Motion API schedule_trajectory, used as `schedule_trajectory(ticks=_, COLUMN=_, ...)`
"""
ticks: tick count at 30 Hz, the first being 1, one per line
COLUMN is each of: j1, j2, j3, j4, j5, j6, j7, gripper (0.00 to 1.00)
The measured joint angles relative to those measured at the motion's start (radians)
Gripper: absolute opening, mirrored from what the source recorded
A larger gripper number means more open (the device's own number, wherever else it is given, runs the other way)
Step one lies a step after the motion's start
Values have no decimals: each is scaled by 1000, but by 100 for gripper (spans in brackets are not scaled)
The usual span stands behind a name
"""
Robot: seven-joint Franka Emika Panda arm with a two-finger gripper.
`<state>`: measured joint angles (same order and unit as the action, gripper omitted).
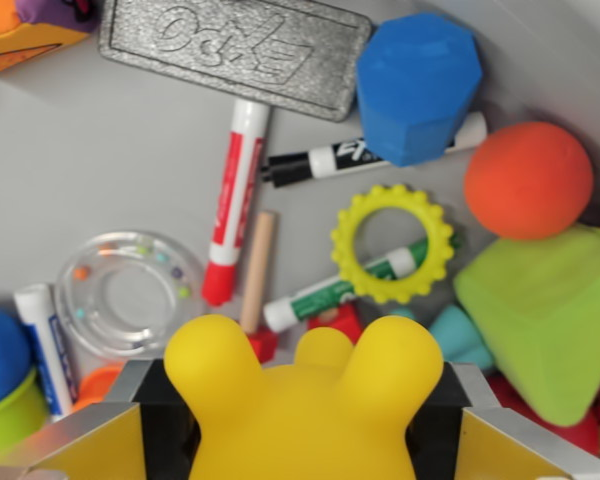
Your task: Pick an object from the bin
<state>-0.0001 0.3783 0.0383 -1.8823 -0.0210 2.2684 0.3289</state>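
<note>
Yellow rubber toy [305,410] clamped between the hand's [302,425] two fingers, above the cluttered bin [100,150].

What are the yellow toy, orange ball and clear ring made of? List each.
Yellow toy: likely soft rubber or vinyl; smooth, slightly glossy, rounded lobes.
Orange ball: probably foam; matte, finely textured surface.
Clear ring: hard transparent plastic, by its glare; coloured beads show inside.

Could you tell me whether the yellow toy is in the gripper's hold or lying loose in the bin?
Held: the yellow toy sits pinched between both gripper fingers, close beneath the camera.
</note>
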Motion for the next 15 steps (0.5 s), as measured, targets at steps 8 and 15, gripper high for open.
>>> schedule_trajectory(ticks=8, j1=0, j2=-42, j3=0, j4=23, j5=2, j6=-68, j7=-2, gripper=0)
schedule_trajectory(ticks=15, j1=0, j2=-70, j3=0, j4=46, j5=4, j6=-120, j7=-4, gripper=0)
